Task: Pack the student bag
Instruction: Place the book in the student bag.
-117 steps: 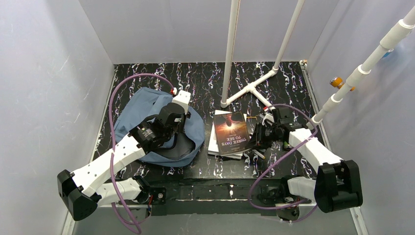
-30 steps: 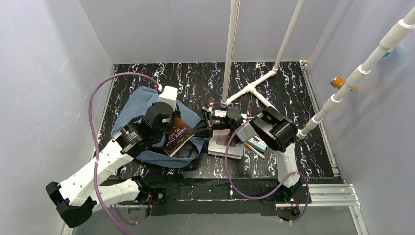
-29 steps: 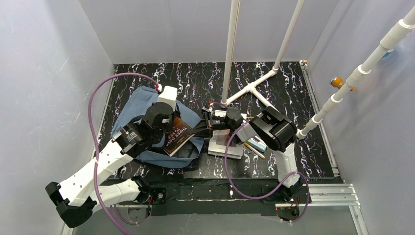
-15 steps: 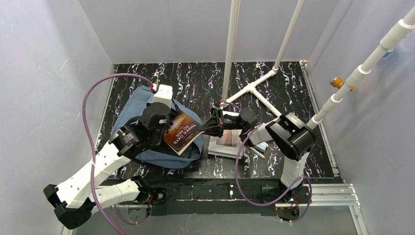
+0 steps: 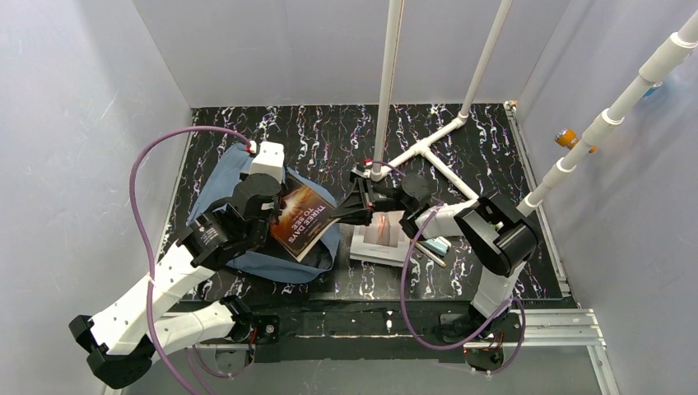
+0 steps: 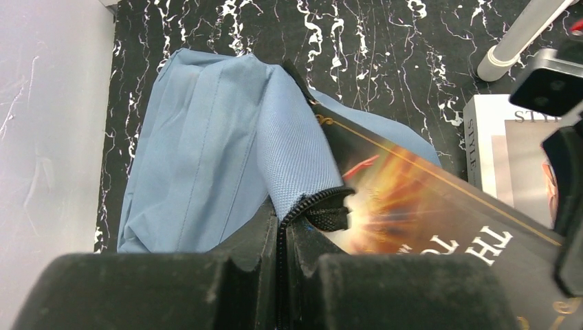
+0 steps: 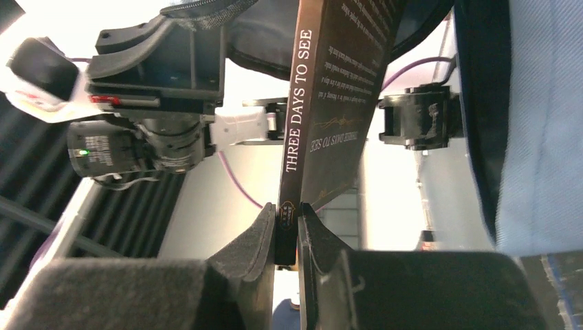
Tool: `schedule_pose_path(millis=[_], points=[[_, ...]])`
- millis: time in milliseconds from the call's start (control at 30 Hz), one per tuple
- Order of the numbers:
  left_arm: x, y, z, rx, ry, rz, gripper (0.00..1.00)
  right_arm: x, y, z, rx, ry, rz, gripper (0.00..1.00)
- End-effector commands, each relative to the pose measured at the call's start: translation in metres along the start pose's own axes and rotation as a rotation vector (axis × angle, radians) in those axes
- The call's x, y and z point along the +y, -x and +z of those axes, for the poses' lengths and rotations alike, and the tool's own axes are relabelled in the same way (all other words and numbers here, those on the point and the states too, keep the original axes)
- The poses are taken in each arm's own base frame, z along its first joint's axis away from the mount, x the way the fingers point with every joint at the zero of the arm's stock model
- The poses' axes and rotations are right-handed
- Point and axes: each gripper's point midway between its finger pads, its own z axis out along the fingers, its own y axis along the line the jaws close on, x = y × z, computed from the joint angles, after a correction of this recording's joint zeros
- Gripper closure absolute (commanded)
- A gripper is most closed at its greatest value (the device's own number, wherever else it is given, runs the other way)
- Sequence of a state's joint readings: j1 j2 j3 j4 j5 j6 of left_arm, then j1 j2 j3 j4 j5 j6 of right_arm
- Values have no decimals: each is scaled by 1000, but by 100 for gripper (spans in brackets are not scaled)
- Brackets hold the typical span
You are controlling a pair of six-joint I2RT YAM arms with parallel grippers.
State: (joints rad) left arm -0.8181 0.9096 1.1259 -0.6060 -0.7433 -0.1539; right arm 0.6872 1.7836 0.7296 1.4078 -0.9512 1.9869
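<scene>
Left gripper point(image 6: 280, 230) pinches the zippered rim of the soft slate-blue fabric backpack point(image 6: 199, 158); right gripper point(image 7: 287, 230) clamps a dark paperback book point(image 7: 337, 96) tilted over its mouth.

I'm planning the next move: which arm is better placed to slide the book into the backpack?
Right. The right gripper grips the book by its spine, its far end at the opening of the student bag. The left gripper is shut on the zipper edge, holding the mouth open.
</scene>
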Motion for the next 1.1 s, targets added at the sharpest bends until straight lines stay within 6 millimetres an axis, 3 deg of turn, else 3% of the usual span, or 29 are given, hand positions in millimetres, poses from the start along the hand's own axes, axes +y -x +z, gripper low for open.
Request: schedule_pose_path(millis=[0, 133, 233, 400, 567, 667, 833, 1000, 1067], points=[[1, 40, -11, -121, -33, -104, 100, -6, 9, 28, 40, -33, -219, 99], [-7, 35, -8, -102, -60, -90, 100, -37, 31, 37, 18, -94, -220, 99], [-13, 29, -6, -83, -82, -85, 100, -47, 37, 40, 17, -75, -198, 99], [-14, 24, -2, -60, -73, -52, 100, -56, 24, 32, 41, -46, -142, 99], [-10, 23, 1, -65, -41, -46, 100, -81, 6, 15, 40, -112, -108, 99], [-15, 27, 2, -68, -63, -47, 100, -89, 10, 15, 20, -136, -113, 99], [-17, 32, 0, -76, -76, -48, 100, -70, 50, 42, -35, -93, -186, 99], [-18, 31, -3, -74, -95, -74, 100, -52, 112, 91, -105, -34, -255, 99], [-22, 30, -5, -67, -116, -92, 100, -55, 135, 112, -109, -13, -263, 99]])
